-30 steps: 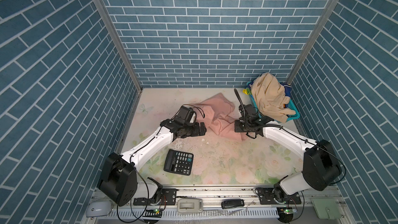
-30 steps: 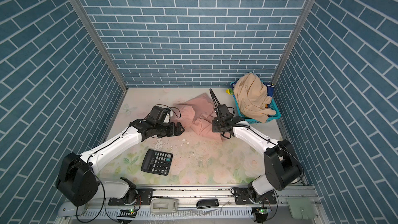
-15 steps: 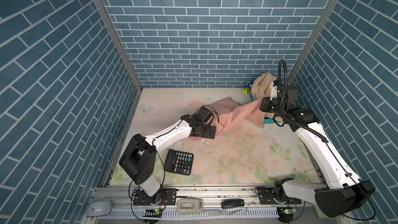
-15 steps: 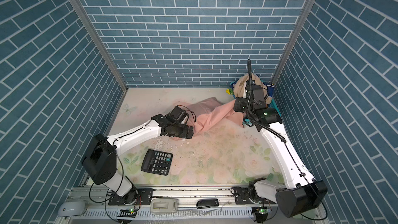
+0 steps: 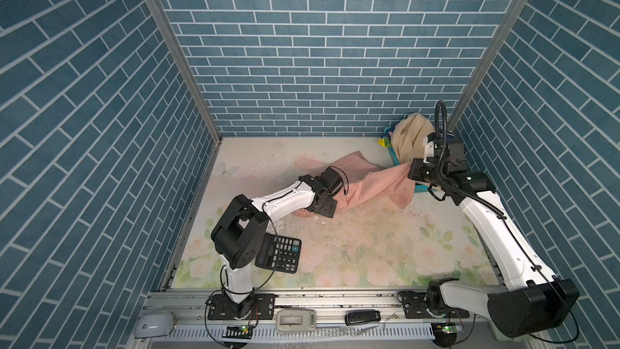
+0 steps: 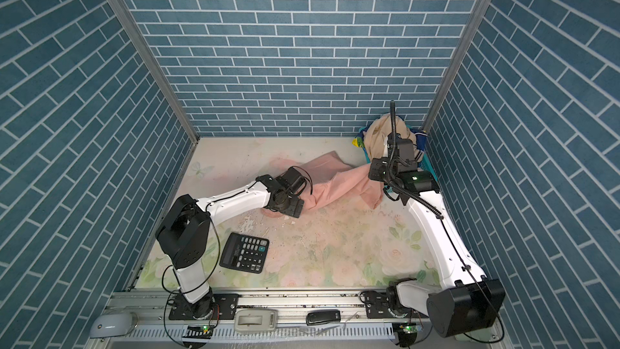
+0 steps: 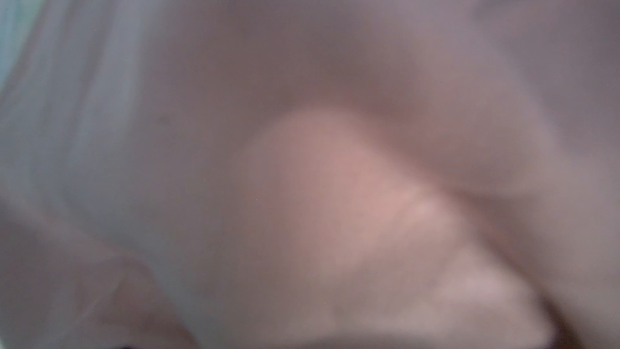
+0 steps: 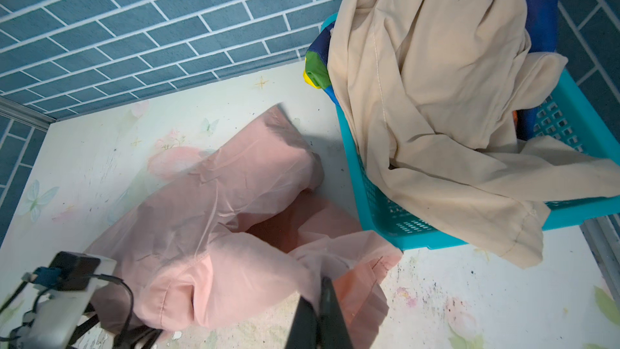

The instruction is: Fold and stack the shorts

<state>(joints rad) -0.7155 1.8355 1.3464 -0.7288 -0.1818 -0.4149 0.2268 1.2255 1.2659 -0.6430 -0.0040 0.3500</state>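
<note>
The salmon-pink shorts (image 5: 369,182) (image 6: 339,184) hang stretched between the table's middle and my right gripper (image 5: 410,171) (image 8: 322,310), which is shut on one edge and holds it raised beside the basket. My left gripper (image 5: 330,209) (image 6: 297,209) sits at the cloth's low left end, its jaws hidden by the fabric. In the left wrist view only blurred pink cloth (image 7: 335,179) shows. The beige shorts (image 8: 436,95) (image 5: 411,139) lie heaped over the basket. The rainbow-striped shorts (image 8: 315,72) (image 6: 357,139) peek out beneath them.
The teal mesh basket (image 8: 570,105) (image 5: 421,190) stands in the back right corner against the brick walls. A black calculator (image 5: 278,255) (image 6: 245,252) lies at the front left, next to the left arm's base. The floral tabletop (image 5: 369,246) is scuffed in the middle.
My right gripper rose from the table's middle and swung right toward the basket, dragging the pink shorts taut. The left gripper came down to the cloth's lower end.
</note>
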